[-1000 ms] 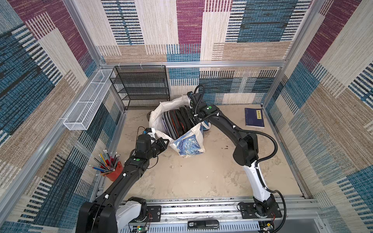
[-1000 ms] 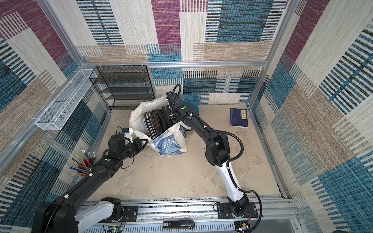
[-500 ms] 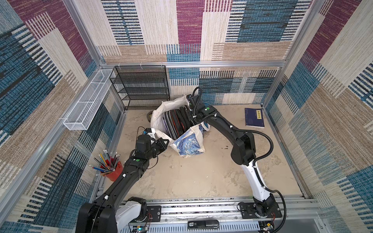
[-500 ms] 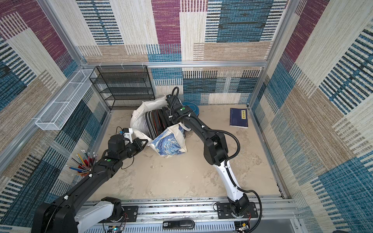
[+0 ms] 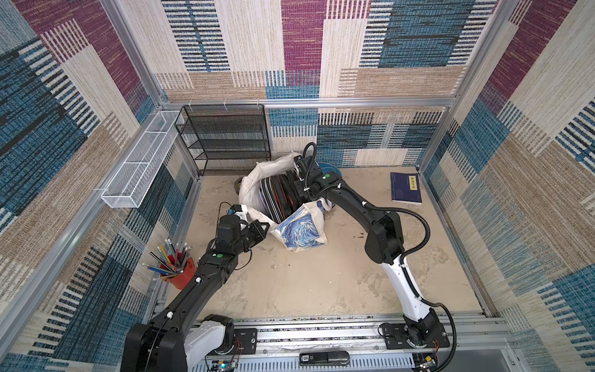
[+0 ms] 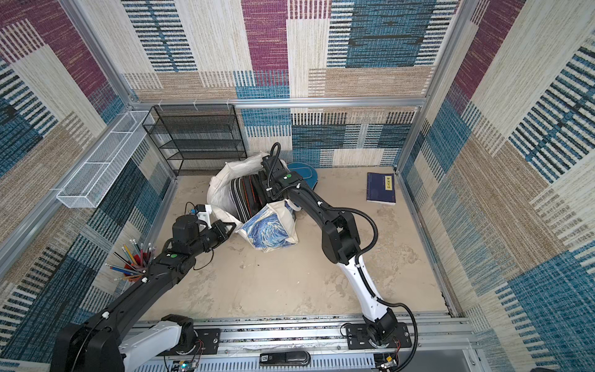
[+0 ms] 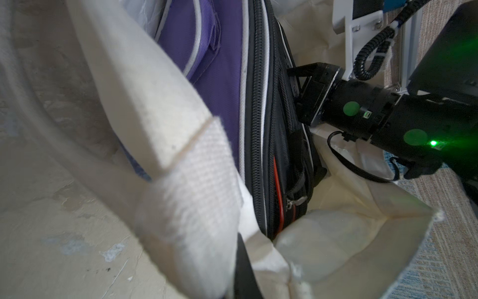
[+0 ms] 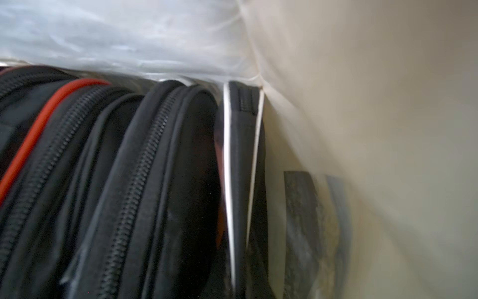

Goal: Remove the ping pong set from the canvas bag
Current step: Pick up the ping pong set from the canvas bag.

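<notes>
Looking down in both top views, where is the bag?

The cream-white canvas bag (image 5: 302,229) (image 6: 268,230) with the blue-and-white swirl print stands open on the beige counter (image 5: 306,283), toward the back, just in front of the black mesh shelf rack (image 5: 225,141). Flat black zipped cases (image 5: 283,196) stand on edge inside it.

And the hands?

The left hand (image 5: 262,228) is pressed together on the bag's rim, on the side nearest its arm. The right hand (image 5: 298,190) reaches down into the mouth beside the cases. I cannot tell whether it is spread or pinching.

Anything else on the counter?

A red cup of pencils (image 5: 180,277) by the left arm, and a dark blue book (image 5: 405,188) near the right wall.

The left wrist view?

A woven cream strap (image 7: 181,186) of the bag runs close past the lens. Behind it a purple case (image 7: 219,64) with white piping lies against the black ones, one of them piped red. The right hand (image 7: 297,88) touches the outermost.

The right wrist view?

Blurred. It shows the rounded zipped edges of the cases (image 8: 165,181), with the bag's pale cloth (image 8: 388,129) beside them.
</notes>
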`<state>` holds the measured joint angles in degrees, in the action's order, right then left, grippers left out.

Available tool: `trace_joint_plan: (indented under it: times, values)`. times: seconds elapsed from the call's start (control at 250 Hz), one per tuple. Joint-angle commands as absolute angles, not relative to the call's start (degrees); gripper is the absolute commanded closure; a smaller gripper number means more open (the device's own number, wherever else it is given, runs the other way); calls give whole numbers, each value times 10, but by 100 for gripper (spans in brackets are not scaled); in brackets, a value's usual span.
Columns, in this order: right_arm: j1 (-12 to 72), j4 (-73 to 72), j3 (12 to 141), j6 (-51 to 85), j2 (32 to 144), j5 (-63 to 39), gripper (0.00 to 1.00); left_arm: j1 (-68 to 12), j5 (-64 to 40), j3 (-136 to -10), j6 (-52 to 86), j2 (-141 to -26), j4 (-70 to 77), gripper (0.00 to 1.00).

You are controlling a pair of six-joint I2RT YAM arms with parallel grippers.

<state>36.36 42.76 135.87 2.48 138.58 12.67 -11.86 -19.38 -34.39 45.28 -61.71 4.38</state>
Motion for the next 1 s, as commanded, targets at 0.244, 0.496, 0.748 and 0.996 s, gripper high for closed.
trace_joint_plan:
  times: [0.244,0.496,0.748,0.996]
  values:
    - [387,486,1423,26,1362,144,100,-118,-183,-389,435,-611,3,100]
    - [409,487,1439,18,1335,168,100,-117,-194,-416,433,-602,-10,100]
    - [421,481,1463,10,1311,184,100,-118,-199,-414,436,-613,-1,100]
    - [428,467,1477,11,1277,176,100,-118,-201,-402,441,-622,11,100]
